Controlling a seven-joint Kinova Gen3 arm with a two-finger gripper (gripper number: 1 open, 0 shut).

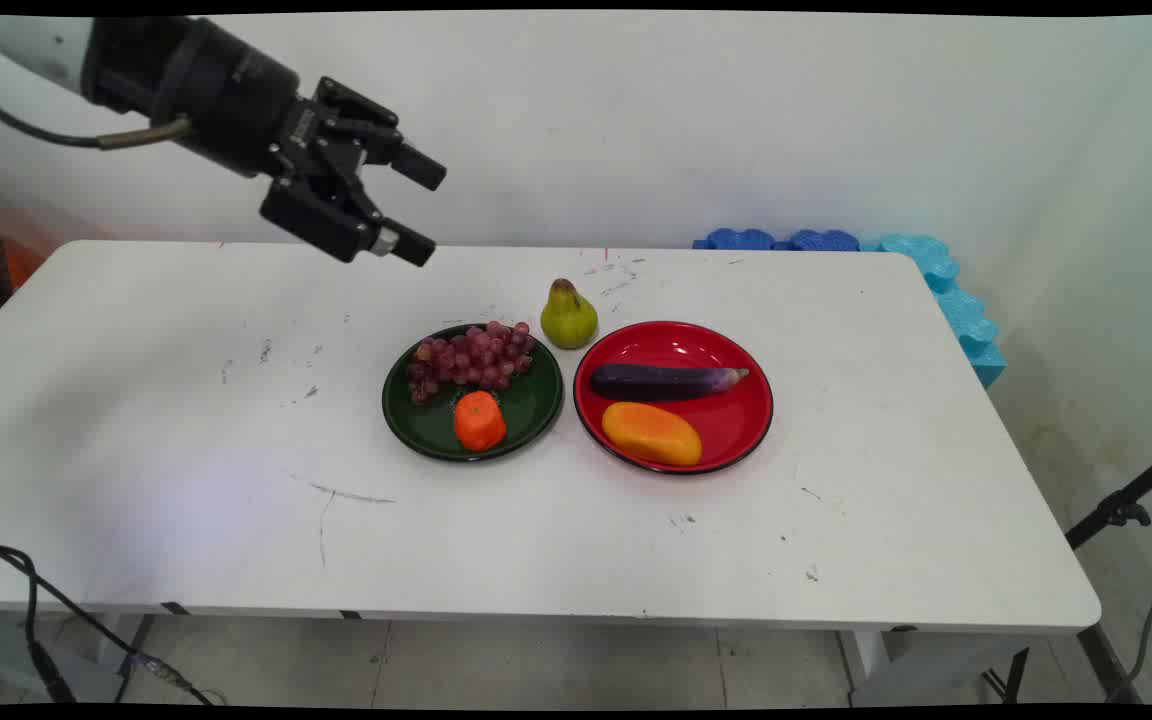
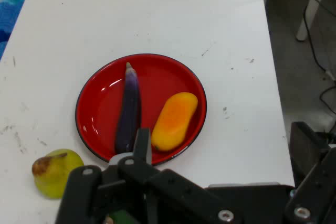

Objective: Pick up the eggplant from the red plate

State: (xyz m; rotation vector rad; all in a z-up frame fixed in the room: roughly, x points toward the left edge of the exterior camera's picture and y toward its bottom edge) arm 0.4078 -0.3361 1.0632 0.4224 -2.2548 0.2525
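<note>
near: round dark green plate (image 1: 416,420) with an orange carrot chunk (image 1: 480,421) and a bunch of red grapes (image 1: 469,358); beside it a round red plate (image 1: 746,425) with a yellow-orange mango (image 1: 651,433) and a purple eggplant (image 1: 666,381) | mid: green-yellow pear (image 1: 569,315) sits on the white table (image 1: 186,450) behind both plates | far: black two-finger gripper (image 1: 426,207) hangs up high, jaws spread wide, holding nothing; pretty far from the fruit

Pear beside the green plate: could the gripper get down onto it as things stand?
Probably yes. The pear stands alone on the table, apart from the green plate and red plate, nothing above it. The gripper hangs open, empty, up to its left.
</note>
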